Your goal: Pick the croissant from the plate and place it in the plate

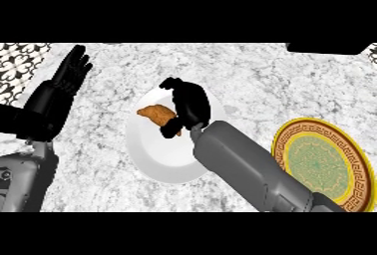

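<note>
A golden-brown croissant (155,114) lies on the white plate (158,154) near the counter's middle. My right hand (191,102) hovers over the plate's upper right part, fingers curled beside and partly over the croissant; whether they hold it I cannot tell. The right forearm crosses the plate's right side and hides part of its rim. A second plate (321,164), green in the centre with a gold patterned rim, sits at the right. My left hand (65,79) rests open at the upper left, fingers straight and pointing up, away from both plates.
The counter is grey-white marble (243,74). A black-and-white patterned surface (18,67) shows at the far upper left corner. A dark shape (331,47) sits at the top right edge.
</note>
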